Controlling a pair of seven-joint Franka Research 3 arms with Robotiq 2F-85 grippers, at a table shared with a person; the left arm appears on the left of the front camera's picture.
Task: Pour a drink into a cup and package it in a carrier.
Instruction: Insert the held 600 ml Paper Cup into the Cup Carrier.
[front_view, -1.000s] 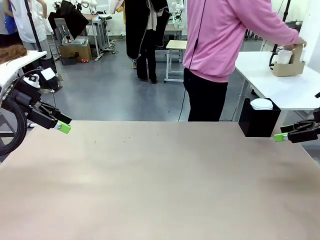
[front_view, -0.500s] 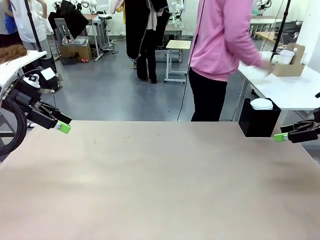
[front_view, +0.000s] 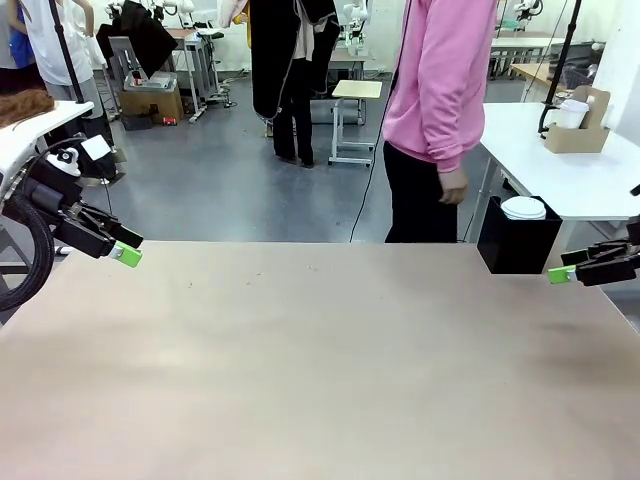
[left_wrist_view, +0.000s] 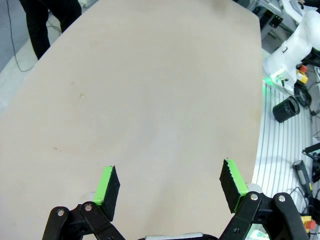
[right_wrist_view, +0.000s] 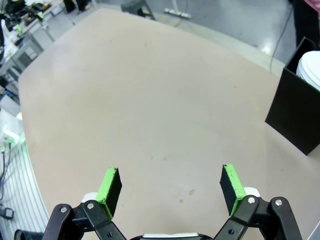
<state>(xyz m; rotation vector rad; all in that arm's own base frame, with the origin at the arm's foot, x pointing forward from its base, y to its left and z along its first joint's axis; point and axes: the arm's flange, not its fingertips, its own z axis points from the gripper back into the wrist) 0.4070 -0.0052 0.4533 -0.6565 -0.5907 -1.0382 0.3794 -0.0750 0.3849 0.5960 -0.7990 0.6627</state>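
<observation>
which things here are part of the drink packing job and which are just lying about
Part of the job:
- carrier on the white side table
- cup standing in the carrier

Also part of the job:
- black box at the far right corner of the table
- white lids stacked in that box

Table (front_view: 320, 360): fills near and mid field, betw. both arms.
Left claw (front_view: 127, 252): over table's left edge, far-left part.
Right claw (front_view: 560, 273): over table's right edge, far-right part.
Box (front_view: 518, 243): on table's far-right corner, just beside right claw.
Lids (front_view: 523, 208): stacked in the box, top one at its opening.
Person (front_view: 440, 110): behind table's far edge, right of centre.
Side table (front_view: 570, 170): behind box, to person's right in pic.
Carrier (front_view: 578, 128): on side table, far end.
Cup (front_view: 570, 113): in carrier.
</observation>
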